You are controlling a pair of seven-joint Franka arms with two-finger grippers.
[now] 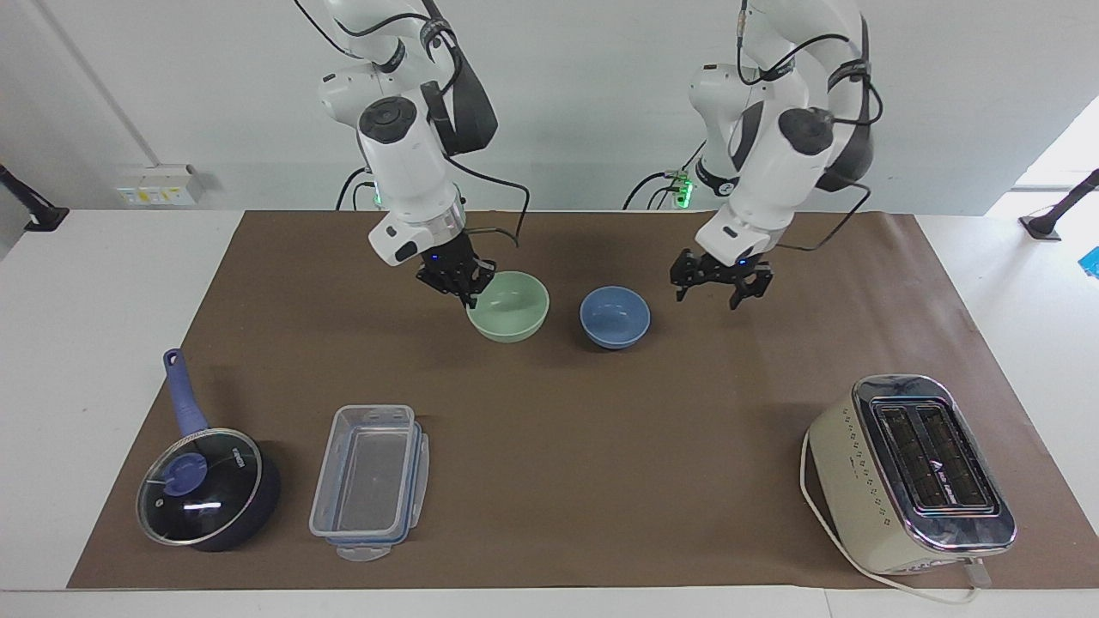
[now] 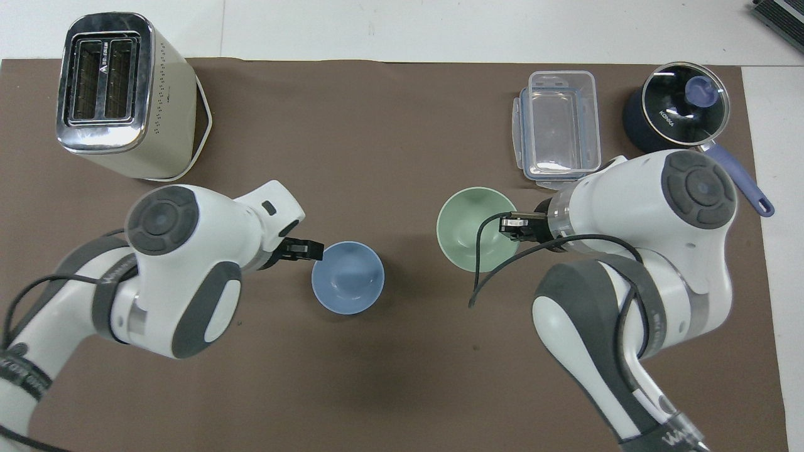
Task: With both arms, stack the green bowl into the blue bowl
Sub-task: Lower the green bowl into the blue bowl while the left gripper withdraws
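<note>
The blue bowl (image 1: 615,317) (image 2: 347,277) stands alone on the brown mat, with nothing touching it. My left gripper (image 1: 711,296) (image 2: 311,250) hangs open and empty over the mat beside it, toward the left arm's end. The green bowl (image 1: 508,318) (image 2: 477,229) is upright and held by its rim. My right gripper (image 1: 469,294) (image 2: 512,225) is shut on the rim's edge that faces the right arm's end. The green bowl hangs well above the mat next to the blue bowl, with a small gap between them.
A cream toaster (image 1: 910,472) (image 2: 119,94) stands at the left arm's end, farther from the robots. A clear plastic container (image 1: 371,481) (image 2: 556,125) and a lidded dark blue saucepan (image 1: 206,489) (image 2: 675,116) sit at the right arm's end, farther out than the bowls.
</note>
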